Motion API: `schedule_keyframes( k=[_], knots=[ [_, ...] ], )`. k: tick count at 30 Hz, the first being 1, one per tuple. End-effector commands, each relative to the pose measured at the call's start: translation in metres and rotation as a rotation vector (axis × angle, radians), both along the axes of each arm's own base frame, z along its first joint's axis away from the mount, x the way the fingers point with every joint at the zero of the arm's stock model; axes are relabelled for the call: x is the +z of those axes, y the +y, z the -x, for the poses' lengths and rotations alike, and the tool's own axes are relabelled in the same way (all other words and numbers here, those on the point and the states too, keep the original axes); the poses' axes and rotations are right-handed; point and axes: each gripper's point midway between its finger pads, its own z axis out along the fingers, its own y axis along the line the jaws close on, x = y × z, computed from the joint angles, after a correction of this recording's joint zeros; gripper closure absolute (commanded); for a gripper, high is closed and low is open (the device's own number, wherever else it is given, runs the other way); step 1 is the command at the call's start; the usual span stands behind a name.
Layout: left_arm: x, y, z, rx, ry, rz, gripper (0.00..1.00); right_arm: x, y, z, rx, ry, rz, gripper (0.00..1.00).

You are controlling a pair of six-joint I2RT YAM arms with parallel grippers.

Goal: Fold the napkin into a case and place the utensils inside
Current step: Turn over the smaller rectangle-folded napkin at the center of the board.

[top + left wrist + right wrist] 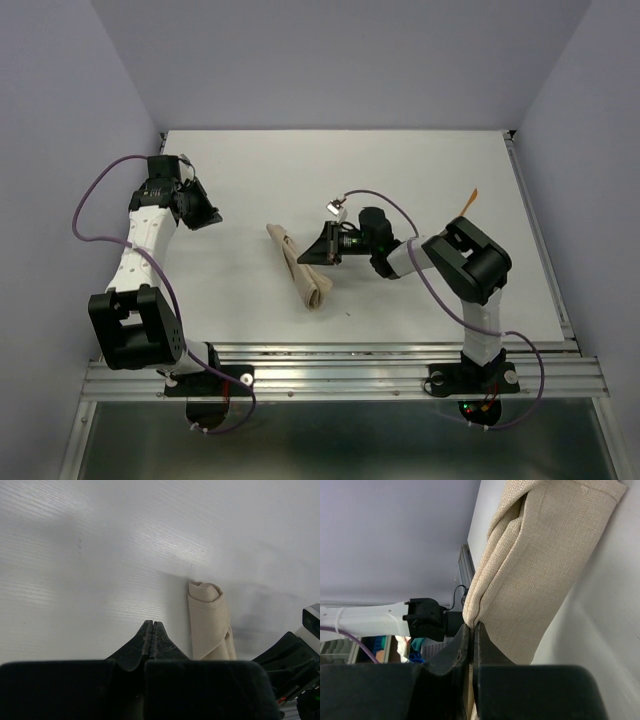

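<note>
The napkin lies folded into a narrow tan case [312, 290] at the table's middle, running from back left to front right. It also shows in the left wrist view [210, 617] and fills the right wrist view [540, 555]. My right gripper [303, 259] [472, 626] is shut on a folded edge of the case, with cloth pinched between the fingertips. My left gripper [208, 216] [152, 624] is shut and empty, over bare table to the left of the case. One thin orange utensil [468, 200] lies at the back right; I see no second one.
The white table [250, 180] ends at a metal rail [340, 352] in front and at lilac walls on the other sides. The right arm's elbow [470, 260] stands just in front of the orange utensil. The right gripper's body shows in the left wrist view [292, 662].
</note>
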Motion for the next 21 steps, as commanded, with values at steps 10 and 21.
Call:
schedule_keyframes(
  k=[10, 21],
  knots=[
    [0.011, 0.0, 0.002, -0.005, -0.03, -0.001, 1.0, -0.021, -0.028, -0.01, -0.101, -0.014, 0.084, 0.99],
    [0.005, -0.001, 0.005, -0.012, -0.019, 0.003, 1.0, -0.042, -0.042, -0.014, -0.136, 0.046, 0.145, 0.99]
  ],
)
